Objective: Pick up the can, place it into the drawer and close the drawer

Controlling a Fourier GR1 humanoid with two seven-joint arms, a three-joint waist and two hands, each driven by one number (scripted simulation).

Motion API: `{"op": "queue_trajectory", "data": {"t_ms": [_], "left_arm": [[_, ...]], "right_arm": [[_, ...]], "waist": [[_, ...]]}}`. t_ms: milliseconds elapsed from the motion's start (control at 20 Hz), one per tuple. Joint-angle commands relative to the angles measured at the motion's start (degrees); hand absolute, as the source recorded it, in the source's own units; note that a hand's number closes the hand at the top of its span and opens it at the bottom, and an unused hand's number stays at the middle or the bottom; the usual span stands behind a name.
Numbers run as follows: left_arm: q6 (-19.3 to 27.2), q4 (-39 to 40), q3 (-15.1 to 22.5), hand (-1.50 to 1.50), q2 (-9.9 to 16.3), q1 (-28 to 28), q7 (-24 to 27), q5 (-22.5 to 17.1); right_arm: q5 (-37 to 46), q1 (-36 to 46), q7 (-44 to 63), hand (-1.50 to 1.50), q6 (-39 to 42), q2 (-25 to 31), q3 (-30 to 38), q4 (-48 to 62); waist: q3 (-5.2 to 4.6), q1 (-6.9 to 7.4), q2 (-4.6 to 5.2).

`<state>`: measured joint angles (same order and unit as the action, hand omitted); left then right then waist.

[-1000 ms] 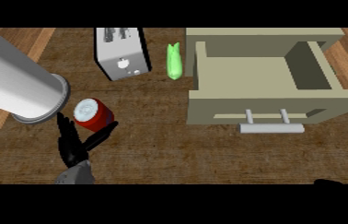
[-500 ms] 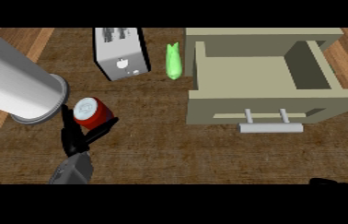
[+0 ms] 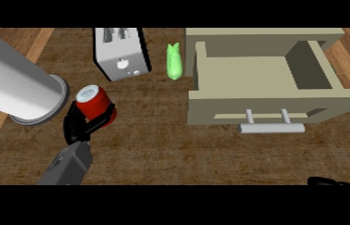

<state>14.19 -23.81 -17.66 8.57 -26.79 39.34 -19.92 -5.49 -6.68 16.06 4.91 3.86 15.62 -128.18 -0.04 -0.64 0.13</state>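
Can: red can (image 3: 94, 104) with a silver top, lifted just off the wooden counter (image 3: 171, 145), well left of the drawer.
Left hand: black left hand (image 3: 80, 125), fingers curled round the can.
Drawer: beige drawer (image 3: 263, 109), pulled open.
Right hand: right hand (image 3: 328, 181), barely visible at lower right corner; finger position cannot be told.

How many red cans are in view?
1: the red cylindrical can is held just off the counter at the left, beside the big grey cylinder, with the left robot hand curled round it. The open beige drawer looks empty.
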Motion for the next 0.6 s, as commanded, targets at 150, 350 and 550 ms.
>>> {"op": "queue_trajectory", "data": {"t_ms": [150, 350, 550], "left_arm": [[-4.6, 6.2, 0.1, 1.5, 0.5, -4.3, 4.4, 0.8], [-11.1, 4.9, 8.1, 1.5, -1.8, -8.0, -0.5, 6.6], [-15.0, 5.8, 8.8, 1.5, -3.6, -9.8, -0.7, 6.9]], "right_arm": [[1.5, 0.3, -3.5, -1.5, 0.6, 0.0, 0.7, 2.6], [0.6, 2.1, 1.9, -1.5, -0.3, 1.1, 0.1, -0.4], [-1.3, 2.6, 1.8, -1.5, 0.4, 2.4, 2.2, 0.4]], "waist": [[-0.03, -0.32, 0.17], [-0.04, -0.69, 0.17], [-0.01, -0.26, 0.09]]}}
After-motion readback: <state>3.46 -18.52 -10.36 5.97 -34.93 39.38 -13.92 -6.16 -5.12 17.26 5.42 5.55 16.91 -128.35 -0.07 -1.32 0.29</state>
